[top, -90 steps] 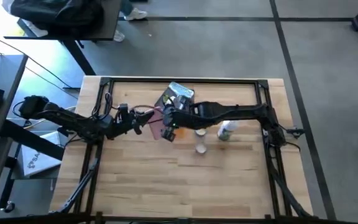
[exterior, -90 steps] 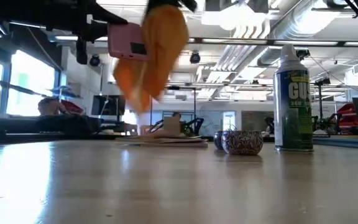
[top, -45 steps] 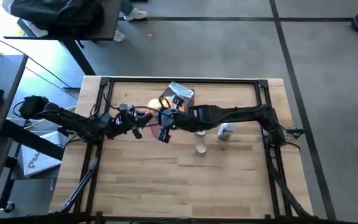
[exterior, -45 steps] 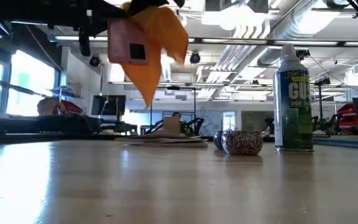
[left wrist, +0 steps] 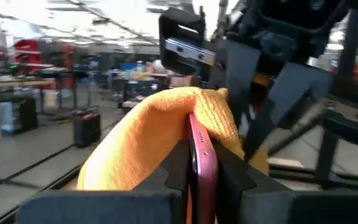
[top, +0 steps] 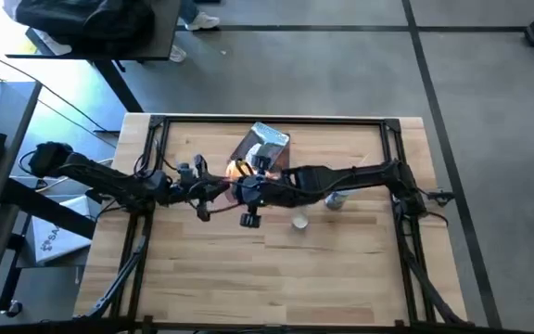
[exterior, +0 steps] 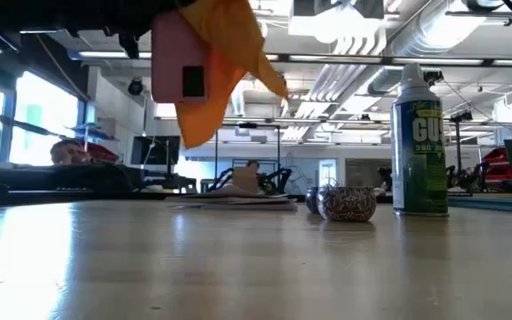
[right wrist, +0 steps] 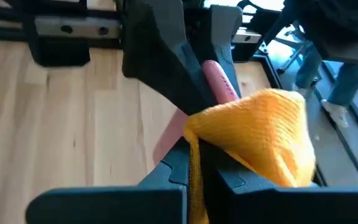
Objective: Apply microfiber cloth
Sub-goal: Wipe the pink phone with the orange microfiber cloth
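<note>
left wrist view, left tool (left wrist: 201,165) gripping pink phone (left wrist: 201,155), microfiber cloth (left wrist: 148,137) draped over

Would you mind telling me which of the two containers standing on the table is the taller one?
The green-and-white spray can is the taller; it rises well above the small patterned bowl standing just beside it on the table.

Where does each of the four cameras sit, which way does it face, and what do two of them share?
High: above, looking straight down on the table, both arms.
Low: table height, looking level past spray can; left arm shows at top left.
Left wrist: on left arm, past left claw gripping pink device.
Right wrist: on right arm, past right claw pinching microfiber cloth.
Both wrist views share cloth and device.
</note>
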